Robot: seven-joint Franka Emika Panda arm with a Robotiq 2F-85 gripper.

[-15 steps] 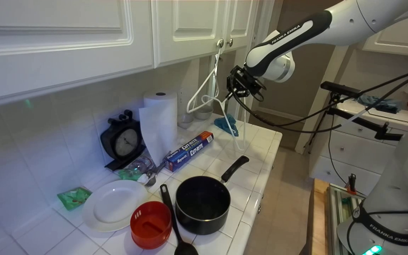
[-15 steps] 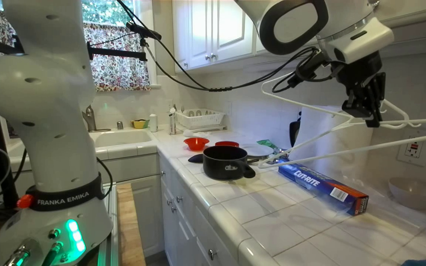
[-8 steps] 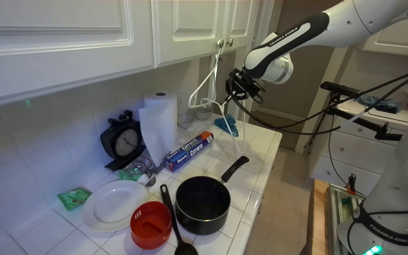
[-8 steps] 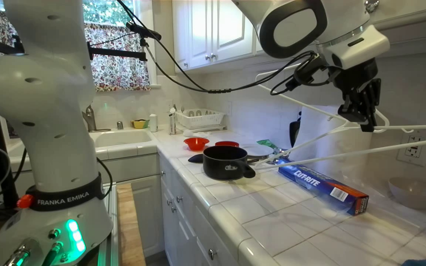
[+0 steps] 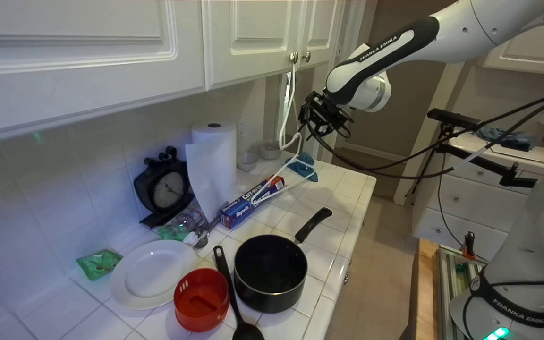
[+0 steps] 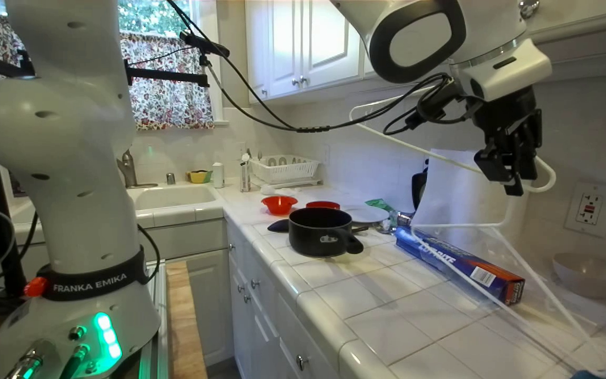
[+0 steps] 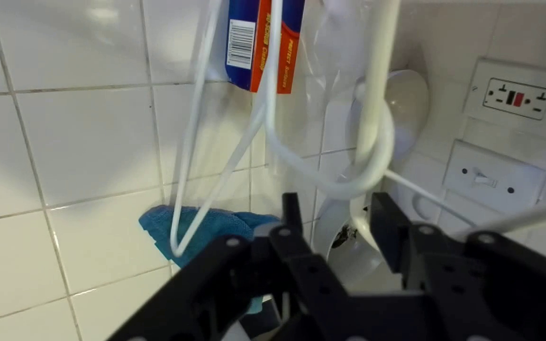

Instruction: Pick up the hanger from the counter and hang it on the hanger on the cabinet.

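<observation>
A white hanger [image 5: 283, 132] hangs from the cabinet knob [image 5: 293, 57]; it also shows in an exterior view [image 6: 429, 153] and as the thick pale bar in the wrist view [image 7: 377, 71]. A second white hanger [image 5: 272, 182] dangles beneath it over the counter [image 6: 403, 295]. In the wrist view the second hanger's hook [image 7: 339, 189] curls round the first hanger's bar. My gripper [image 7: 336, 198] is open, its fingers apart, just beside the hook. In an exterior view the gripper [image 6: 523, 181] stands at the first hanger's lower corner and partly hides the hook.
A blue wax paper box [image 6: 461, 266], paper towel roll [image 5: 215, 165] and black pot [image 5: 270, 274] stand on the counter. A blue cloth [image 5: 302, 167] lies near its end. Clear bowls [image 5: 247, 160] stand by the wall. A cable [image 5: 371, 167] trails from the wrist.
My gripper has opened and let go of the second hanger, which has dropped and swung from beside the gripper to dangle below the first hanger. The arm lowered slightly. The first hanger has turned.
</observation>
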